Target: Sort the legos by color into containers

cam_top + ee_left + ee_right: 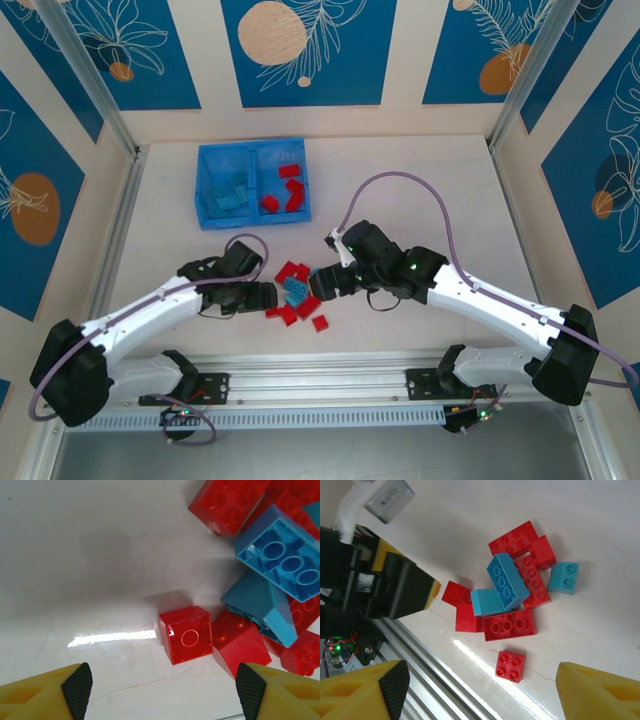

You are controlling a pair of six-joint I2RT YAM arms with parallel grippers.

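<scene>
Loose red and light blue legos lie in a pile at the table's middle front. My left gripper sits at the pile's left edge and my right gripper at its right edge. In the left wrist view my left gripper is open, and a small red brick lies upside down just ahead of its pads. In the right wrist view my right gripper is open above a small red brick, near a long blue brick. The containers hold blue bricks on the left and red bricks on the right.
An aluminium rail runs along the table's near edge, close in front of the pile, and it also appears as the rail in the right wrist view. Patterned walls enclose the table on three sides. The two arms meet nearly tip to tip.
</scene>
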